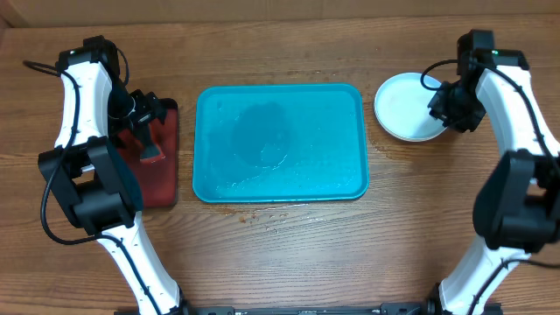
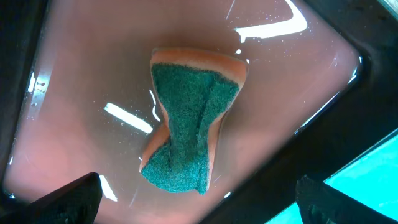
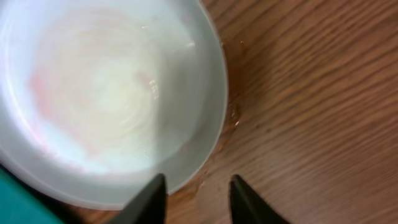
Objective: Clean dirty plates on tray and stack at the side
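The tray [image 1: 280, 179] lies mid-table, plates [image 1: 401, 107] just right of it, a sponge [image 2: 189, 121] (in a smaller tray [image 1: 168, 179]) left.

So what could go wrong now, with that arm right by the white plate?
1. The white plate has its rim below the right gripper's parted fingers; dipping crookedly might snag and drag it.
2. A faint pink tint shows on the plate, so it may not be fully clean.
3. The table looks wet by the rim, so the plate could slide if nudged.
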`<state>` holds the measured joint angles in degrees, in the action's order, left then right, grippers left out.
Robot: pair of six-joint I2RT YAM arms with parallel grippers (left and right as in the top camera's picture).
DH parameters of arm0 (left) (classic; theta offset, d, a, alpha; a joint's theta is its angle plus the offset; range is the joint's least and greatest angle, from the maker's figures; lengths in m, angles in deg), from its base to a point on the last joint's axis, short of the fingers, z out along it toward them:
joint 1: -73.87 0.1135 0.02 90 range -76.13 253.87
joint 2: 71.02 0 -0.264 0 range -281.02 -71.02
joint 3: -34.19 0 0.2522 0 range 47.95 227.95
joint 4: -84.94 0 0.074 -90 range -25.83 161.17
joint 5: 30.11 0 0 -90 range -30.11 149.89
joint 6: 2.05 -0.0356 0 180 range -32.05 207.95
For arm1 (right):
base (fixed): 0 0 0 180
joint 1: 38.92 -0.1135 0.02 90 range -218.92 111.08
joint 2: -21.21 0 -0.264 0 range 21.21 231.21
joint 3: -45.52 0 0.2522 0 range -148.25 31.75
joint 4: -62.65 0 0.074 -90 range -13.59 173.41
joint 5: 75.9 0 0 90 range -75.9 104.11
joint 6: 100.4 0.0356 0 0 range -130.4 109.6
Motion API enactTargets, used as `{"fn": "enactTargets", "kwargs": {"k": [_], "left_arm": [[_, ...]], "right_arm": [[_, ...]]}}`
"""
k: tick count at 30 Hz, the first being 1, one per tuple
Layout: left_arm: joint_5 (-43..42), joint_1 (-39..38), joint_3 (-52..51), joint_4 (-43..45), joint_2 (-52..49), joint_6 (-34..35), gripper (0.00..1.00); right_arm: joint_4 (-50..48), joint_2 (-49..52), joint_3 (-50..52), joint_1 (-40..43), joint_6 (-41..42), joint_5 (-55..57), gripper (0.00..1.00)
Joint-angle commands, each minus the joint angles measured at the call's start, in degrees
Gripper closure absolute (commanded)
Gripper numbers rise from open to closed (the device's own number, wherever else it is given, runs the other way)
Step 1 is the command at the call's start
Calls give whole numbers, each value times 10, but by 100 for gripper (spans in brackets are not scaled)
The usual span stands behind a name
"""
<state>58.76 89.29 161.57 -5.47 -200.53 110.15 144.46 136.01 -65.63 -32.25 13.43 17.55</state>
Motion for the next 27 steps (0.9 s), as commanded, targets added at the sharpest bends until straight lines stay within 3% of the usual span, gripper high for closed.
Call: {"fn": "enactTargets", "kwargs": {"k": [1,18,20,21,22,27], "left_arm": [[-4,-1,11,4,4,1,0],[-4,-1,11,4,4,1,0],[-4,-1,11,4,4,1,0],[-4,-1,11,4,4,1,0],[-4,-1,11,4,4,1,0],[-4,-1,11,4,4,1,0]], "right_arm": [[7,-62,-2,-10,-43,-58,58],[101,-195,-2,-170,-63,-35,52],[138,-216,-2,-183,-63,-30,36],[158,-225,-2,-185,-63,-29,4],[176,-231,-2,-185,-63,-29,0],[258,-240,-2,-185,-63,-31,0]]}}
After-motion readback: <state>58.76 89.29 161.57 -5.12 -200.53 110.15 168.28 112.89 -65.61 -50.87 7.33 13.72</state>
